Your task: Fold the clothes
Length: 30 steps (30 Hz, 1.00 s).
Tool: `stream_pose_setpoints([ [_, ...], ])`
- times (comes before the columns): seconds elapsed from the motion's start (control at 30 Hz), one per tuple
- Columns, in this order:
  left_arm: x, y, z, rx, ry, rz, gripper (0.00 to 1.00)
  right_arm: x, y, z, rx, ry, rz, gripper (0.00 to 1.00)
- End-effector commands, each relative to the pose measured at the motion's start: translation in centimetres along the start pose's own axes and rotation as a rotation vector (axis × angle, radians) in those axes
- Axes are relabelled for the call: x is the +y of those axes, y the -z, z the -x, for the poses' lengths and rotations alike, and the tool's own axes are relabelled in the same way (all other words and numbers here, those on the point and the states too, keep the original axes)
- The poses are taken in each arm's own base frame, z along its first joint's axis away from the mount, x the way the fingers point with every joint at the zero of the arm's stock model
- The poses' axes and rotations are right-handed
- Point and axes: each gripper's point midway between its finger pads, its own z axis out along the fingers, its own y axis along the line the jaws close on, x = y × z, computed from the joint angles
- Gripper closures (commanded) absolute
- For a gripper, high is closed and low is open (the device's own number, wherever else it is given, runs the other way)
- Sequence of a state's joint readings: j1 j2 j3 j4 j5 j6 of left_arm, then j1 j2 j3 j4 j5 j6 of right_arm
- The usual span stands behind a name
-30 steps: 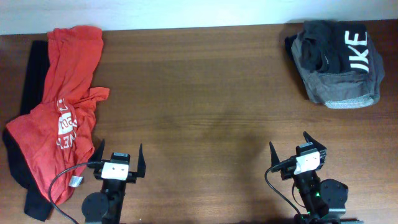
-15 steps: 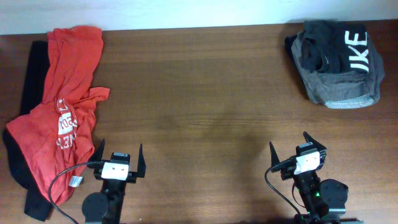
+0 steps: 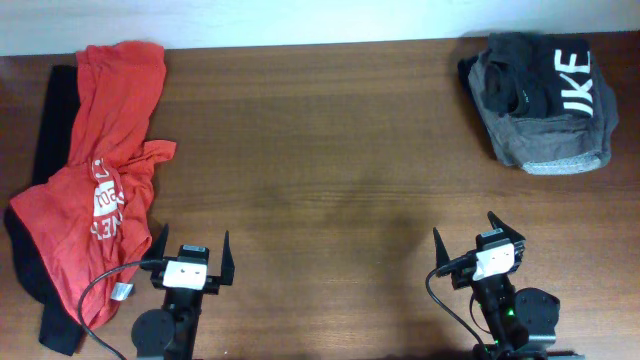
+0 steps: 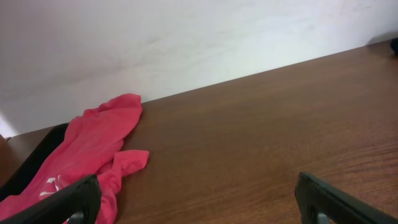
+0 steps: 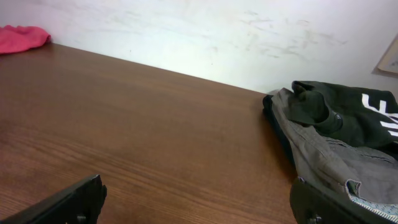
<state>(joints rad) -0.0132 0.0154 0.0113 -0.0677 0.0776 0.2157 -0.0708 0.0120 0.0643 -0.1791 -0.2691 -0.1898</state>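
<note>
An orange-red T-shirt (image 3: 100, 170) with white lettering lies crumpled at the table's left edge, on top of a long black garment (image 3: 55, 120). It also shows in the left wrist view (image 4: 93, 146). My left gripper (image 3: 191, 252) is open and empty near the front edge, just right of the shirt's lower part. My right gripper (image 3: 478, 238) is open and empty at the front right. Its wrist view shows only bare table between the fingers (image 5: 68, 202).
A folded pile of grey and black clothes (image 3: 540, 100) with white letters sits at the back right corner; it also shows in the right wrist view (image 5: 336, 137). A white wall (image 4: 186, 37) runs behind the table's far edge.
</note>
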Motion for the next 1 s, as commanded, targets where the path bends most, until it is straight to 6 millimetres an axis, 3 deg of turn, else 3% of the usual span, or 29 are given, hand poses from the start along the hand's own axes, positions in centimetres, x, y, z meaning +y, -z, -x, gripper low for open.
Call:
stream_pose_setpoints([
  [0.0,0.24,0.04,-0.18,0.005,0.006,0.013,0.01,0.02,-0.02,-0.21,0.002,-0.006,-0.003,0.01],
  [0.97,0.36,0.04,-0.20,0.007,0.006,0.020,0.01,-0.70,0.00,-0.34,0.010,-0.003,-0.044,0.01],
])
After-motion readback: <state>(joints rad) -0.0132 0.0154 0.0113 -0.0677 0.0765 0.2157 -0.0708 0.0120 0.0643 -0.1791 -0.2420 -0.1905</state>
